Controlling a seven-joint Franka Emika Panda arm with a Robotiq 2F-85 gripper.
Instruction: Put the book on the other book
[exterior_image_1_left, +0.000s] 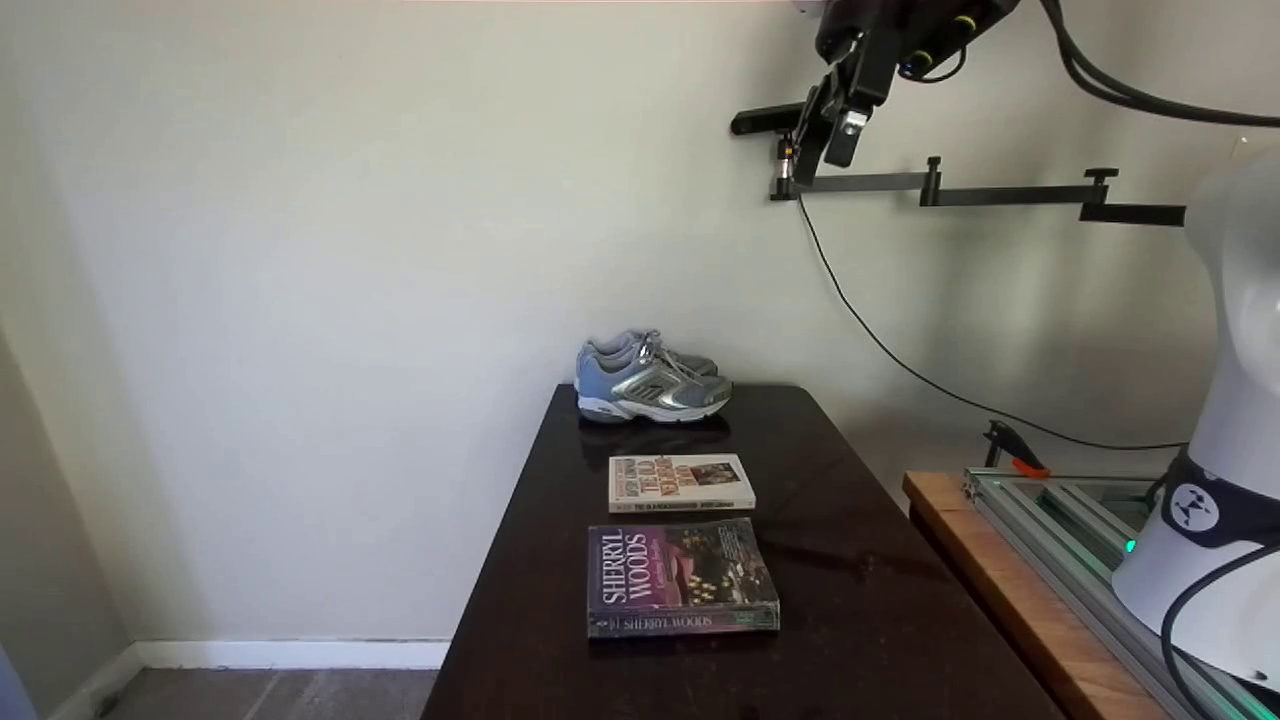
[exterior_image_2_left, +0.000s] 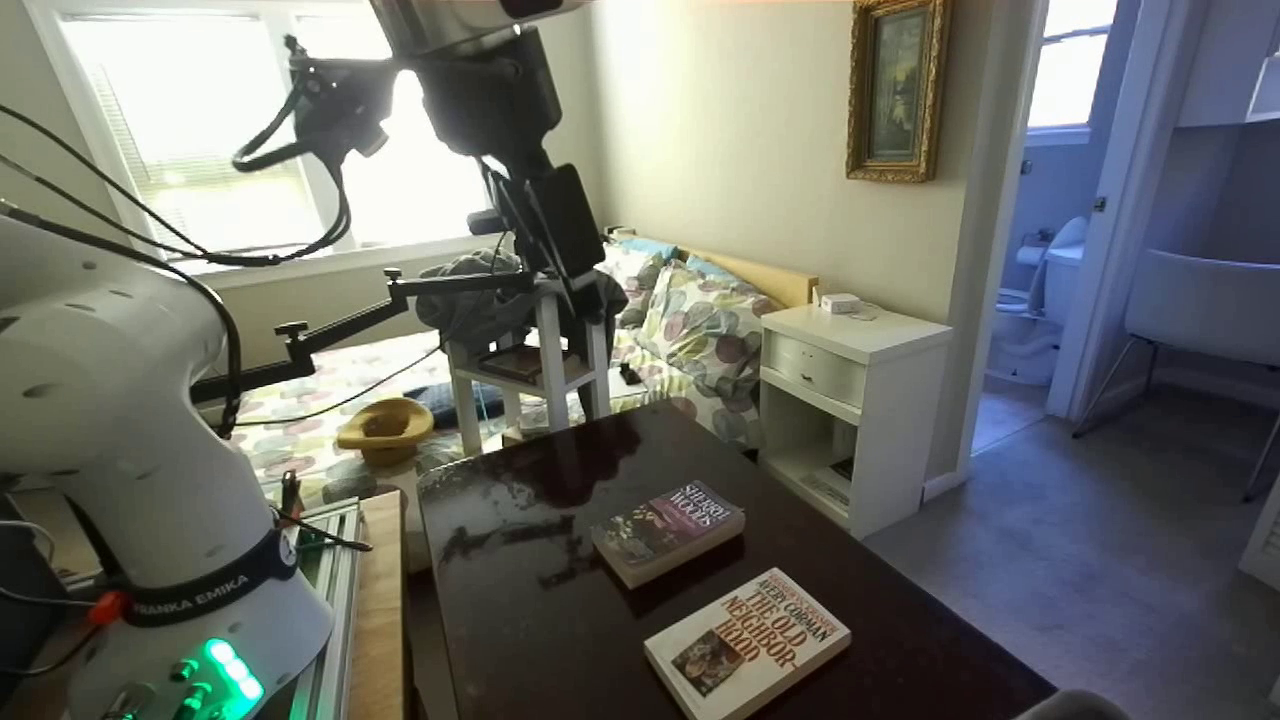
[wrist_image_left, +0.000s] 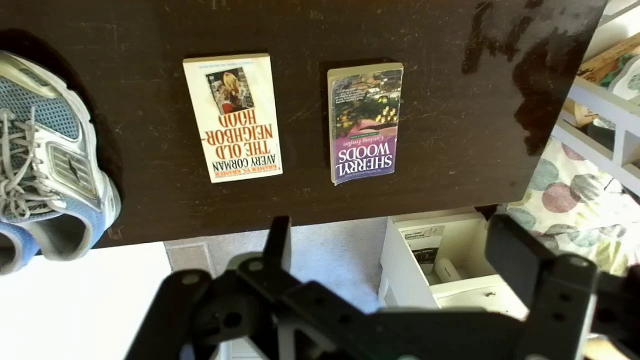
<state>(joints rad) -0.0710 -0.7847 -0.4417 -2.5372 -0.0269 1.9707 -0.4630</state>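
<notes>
The book has a cream cover and a small picture. It lies flat on the dark table and shows in both exterior views (exterior_image_1_left: 680, 483) (exterior_image_2_left: 750, 645) and in the wrist view (wrist_image_left: 240, 120). The other book, with a purple and dark green cover, lies flat beside it with a narrow gap between them (exterior_image_1_left: 683, 575) (exterior_image_2_left: 668, 530) (wrist_image_left: 365, 120). My gripper (exterior_image_1_left: 823, 170) is high above the table, well away from both books. In the wrist view its fingers (wrist_image_left: 389, 220) are wide apart with nothing between them.
Blue-grey shoes (exterior_image_1_left: 650, 380) stand on the table (exterior_image_1_left: 850, 600) at one end, beyond the cream book. A jointed metal camera arm (exterior_image_1_left: 1010, 196) stretches from the robot's side towards the table. A white nightstand (exterior_image_2_left: 850, 350) and a chair with clothes (exterior_image_2_left: 555, 350) stand beyond the table.
</notes>
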